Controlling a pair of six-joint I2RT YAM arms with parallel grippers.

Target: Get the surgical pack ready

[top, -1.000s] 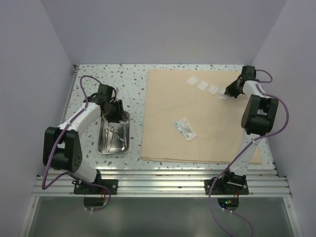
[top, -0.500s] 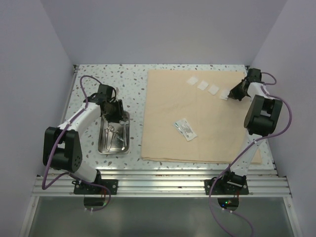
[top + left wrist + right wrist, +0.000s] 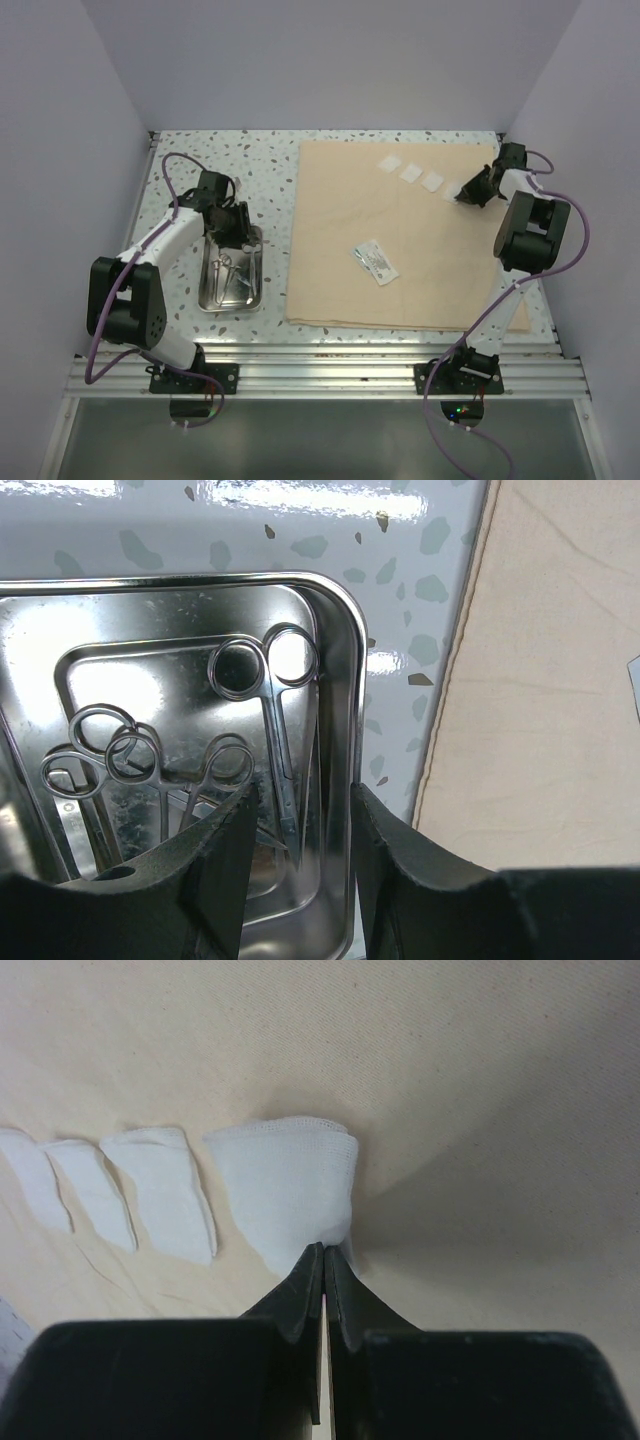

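Pinching the rightmost gauze square on the beige cloth, upper right, the right jaws sit closed; the left jaws stand half-wide astride the steel tray wall, forceps inside.

The left arm and right arm each consist of white tubular links joined by rounded black joint housings. A purple cable loops along each arm down to a black base plate. The left tool and right tool carry matte black, tapered fingers.
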